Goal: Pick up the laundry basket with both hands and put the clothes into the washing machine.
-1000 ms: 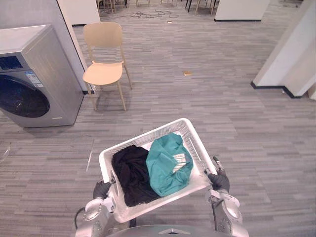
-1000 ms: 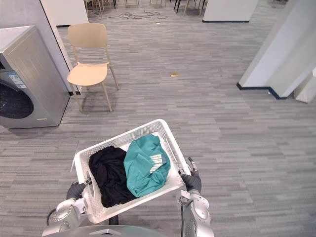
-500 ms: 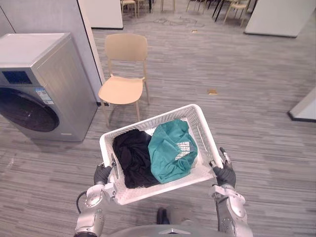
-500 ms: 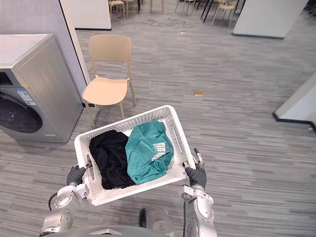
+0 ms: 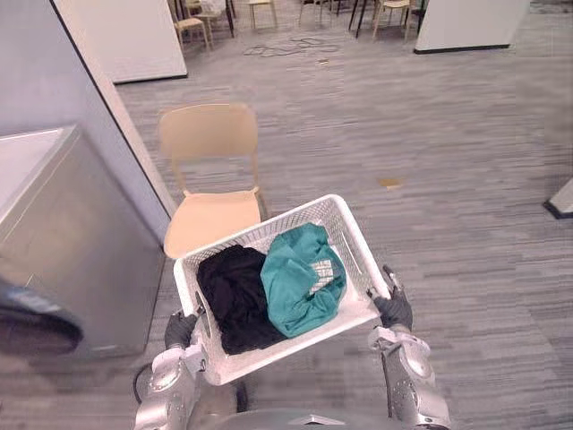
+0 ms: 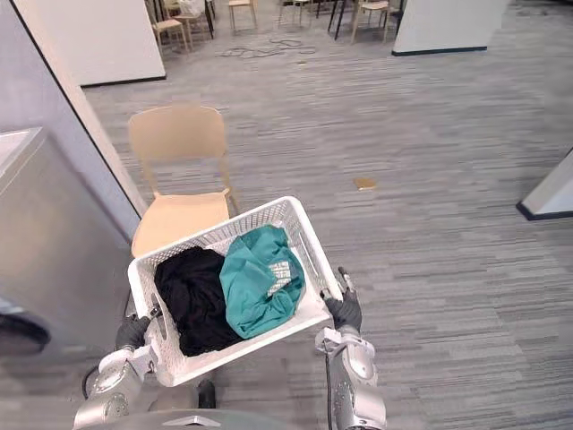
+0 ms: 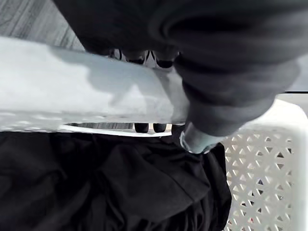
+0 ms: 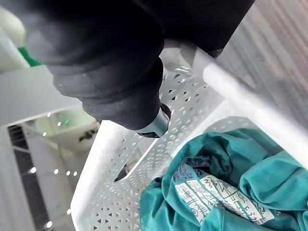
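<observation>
Grey plank floor point(image 5: 466, 233) stretches across an open room, where a humanoid robot holds a white laundry basket point(image 5: 295, 345) in the air in front of its chest. Its left hand point(image 5: 182, 330) is clenched round the basket's rim at 8 o'clock and its right hand point(image 5: 394, 311) round the rim at 4 o'clock; each wrist view shows the dark cover wrapped over the white plastic edge, fingers reaching down inside the perforated wall. Inside the basket a black garment point(image 5: 235, 297) is heaped at the 9 o'clock side, touching a crumpled teal garment point(image 5: 300, 288) with a pale printed patch at the 3 o'clock side. A silver-grey washing machine point(image 5: 72, 242) stands at 9 o'clock of the basket, near it, against a grey partition wall point(image 5: 54, 90). A beige chair point(image 5: 208, 134) stands just beyond the basket at 11 o'clock, beside the machine. A small tan scrap point(image 5: 389, 183) lies on the floor at 2 o'clock, well apart from the basket
</observation>
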You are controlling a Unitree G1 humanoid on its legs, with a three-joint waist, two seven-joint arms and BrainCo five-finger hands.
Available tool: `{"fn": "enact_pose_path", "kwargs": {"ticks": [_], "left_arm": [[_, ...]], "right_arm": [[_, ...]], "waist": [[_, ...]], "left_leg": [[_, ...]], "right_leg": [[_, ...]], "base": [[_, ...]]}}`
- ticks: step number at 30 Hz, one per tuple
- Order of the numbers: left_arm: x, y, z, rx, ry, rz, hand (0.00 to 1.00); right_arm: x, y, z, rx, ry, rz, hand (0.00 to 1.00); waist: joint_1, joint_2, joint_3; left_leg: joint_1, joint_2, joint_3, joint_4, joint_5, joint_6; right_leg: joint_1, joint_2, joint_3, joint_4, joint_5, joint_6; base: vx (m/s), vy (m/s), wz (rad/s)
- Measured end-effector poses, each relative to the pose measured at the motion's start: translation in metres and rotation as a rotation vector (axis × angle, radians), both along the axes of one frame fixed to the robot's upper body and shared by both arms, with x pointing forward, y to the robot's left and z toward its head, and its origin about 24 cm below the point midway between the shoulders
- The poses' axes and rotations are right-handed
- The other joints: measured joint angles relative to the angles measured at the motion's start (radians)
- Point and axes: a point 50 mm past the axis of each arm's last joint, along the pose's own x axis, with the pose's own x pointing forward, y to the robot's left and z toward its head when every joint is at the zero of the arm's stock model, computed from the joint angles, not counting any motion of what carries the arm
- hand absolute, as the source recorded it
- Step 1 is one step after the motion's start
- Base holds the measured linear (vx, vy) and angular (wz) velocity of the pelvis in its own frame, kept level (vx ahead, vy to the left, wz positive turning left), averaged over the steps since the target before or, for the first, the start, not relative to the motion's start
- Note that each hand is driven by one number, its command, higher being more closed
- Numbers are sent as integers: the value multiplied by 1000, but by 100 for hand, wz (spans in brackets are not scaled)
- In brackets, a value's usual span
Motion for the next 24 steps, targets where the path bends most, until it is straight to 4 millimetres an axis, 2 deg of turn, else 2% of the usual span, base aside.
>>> {"fn": "enact_pose_path", "kwargs": {"ticks": [1,2,3,4,5,6,7,8,9,10,11,12,13,14,15,16,17,18,20,24], "left_arm": [[0,-1,-1,5,7,-11,100],[-2,4,-3,22,26,-8,100],[-3,6,-4,27,34,5,100],[-4,6,-4,28,35,9,100],[-2,7,-3,30,27,11,100],[-1,7,-1,31,17,11,100],[4,9,5,41,-13,6,100],[8,9,10,45,-34,4,100],[9,10,13,46,-48,5,100],[10,10,15,47,-58,7,100],[10,11,16,48,-62,10,100],[10,9,15,39,-62,14,100],[8,2,13,10,-58,22,100],[7,-1,13,0,-57,25,100],[7,-4,12,-12,-57,29,100],[7,-5,12,-18,-57,33,100],[6,-7,11,-26,-53,37,100],[2,-7,9,-28,-41,39,100],[0,-7,9,-29,-39,35,100],[1,-6,10,-26,-48,37,100]], "right_arm": [[-1,1,-2,9,7,-4,100],[-1,6,-4,25,15,-1,100],[-1,9,-6,26,22,1,100],[-2,10,-6,21,24,4,100],[-1,10,-5,16,19,5,100],[-1,10,-4,15,12,5,100],[-1,12,0,23,-6,3,100],[-2,13,4,26,-26,-2,100],[-3,13,7,26,-39,-6,100],[-2,17,9,28,-48,9,100],[-1,18,11,26,-54,14,100],[-1,16,12,16,-59,18,100],[-1,11,14,-3,-60,22,100],[1,8,16,-21,-68,27,100],[1,7,18,-29,-74,32,100],[3,4,22,-39,-89,40,100],[3,3,25,-43,-96,44,100],[4,3,26,-47,-99,48,100],[4,3,27,-48,-104,49,100],[9,4,29,-53,-115,61,100]], "waist": [[-2,-15,4],[-10,-14,17],[0,-18,30],[3,0,44],[-1,18,53],[-6,31,54],[-10,42,62],[-12,30,67],[-12,30,66],[-11,20,57],[-14,8,51],[-20,8,49],[-19,41,39],[-22,62,40],[-24,69,41],[-19,92,52],[-4,109,55],[8,113,57],[13,113,56],[27,109,53]], "left_leg": [[27,-11,5,-8,-11,12],[84,-18,7,-23,-33,37],[171,-16,9,-57,-40,44],[218,-13,9,-86,-40,45],[299,-1,9,-149,-53,52],[327,7,8,-175,-72,51],[356,7,12,-195,-97,46],[375,8,12,-193,-129,52],[391,12,16,-189,-158,40],[409,13,18,-187,-187,20],[418,8,15,-185,-202,10],[440,9,1,-184,-221,0],[458,47,-9,-172,-230,-14],[426,71,-10,-60,-229,-17],[390,83,-11,26,-227,-15],[316,115,-11,220,-202,-22],[259,147,-10,367,-158,-27],[202,186,15,498,-143,-31],[153,228,60,543,-151,-20],[107,242,51,286,-155,-11]], "right_leg": [[-35,4,17,82,87,3],[-99,20,29,235,146,-7],[-157,42,12,345,85,-31],[-183,50,-11,372,53,-46],[-240,66,-77,378,2,-67],[-273,79,-109,356,-18,-67],[-336,89,-157,274,-48,-52],[-363,94,-199,176,-59,-58],[-371,102,-275,-5,-54,-63],[-350,115,-323,-210,-8,-104],[-338,115,-334,-276,18,-128],[-323,120,-333,-278,76,-132],[-287,143,-370,-286,45,-123],[-262,151,-390,-300,16,-132],[-247,153,-399,-305,11,-130],[-207,161,-413,-316,-1,-139],[-174,169,-415,-332,-9,-146],[-124,177,-416,-375,-11,-150],[-47,167,-415,-446,-10,-148],[-22,109,-378,-482,-7,-143]], "base": [[517,314,13],[460,254,-14],[423,234,-23],[371,189,-31],[260,119,-17],[298,110,-7],[272,40,2],[303,0,2],[321,-45,2],[283,-49,4],[379,-79,17],[341,-86,29],[533,-127,43],[425,-113,42],[502,-141,37],[399,-109,13],[470,-92,-6],[385,-50,-14],[357,-13,-4],[240,82,-25]]}}
